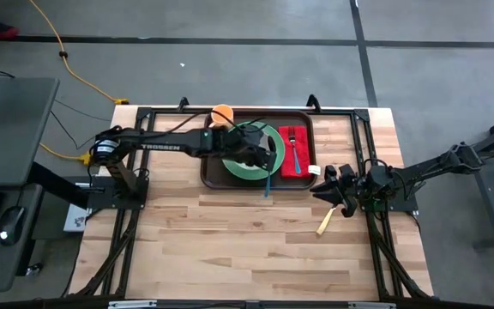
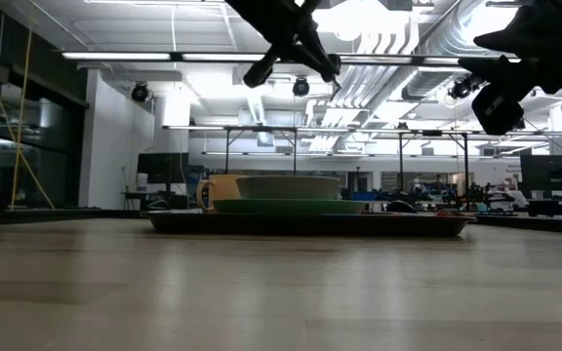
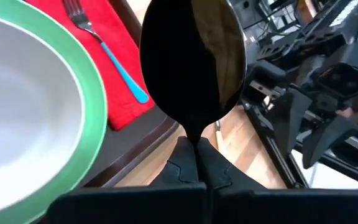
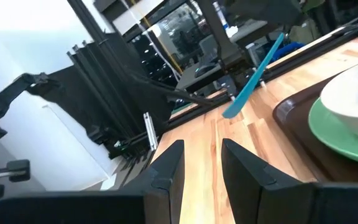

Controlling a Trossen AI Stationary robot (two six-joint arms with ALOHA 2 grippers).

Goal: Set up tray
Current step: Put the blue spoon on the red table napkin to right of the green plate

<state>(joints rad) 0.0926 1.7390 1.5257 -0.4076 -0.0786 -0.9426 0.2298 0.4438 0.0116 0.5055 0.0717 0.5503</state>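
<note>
On the tray, the napkin lies right of the plate.

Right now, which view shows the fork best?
The left wrist view: the fork lies on the red napkin, blue handle clear. The high view shows it small; the low and right wrist views do not show it.

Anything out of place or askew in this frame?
One thing: a pale-handled utensil lies diagonally on the bare table beside the open right gripper, outside the tray. The left gripper, above the green plate, is shut on a spoon. No spill shows.
</note>
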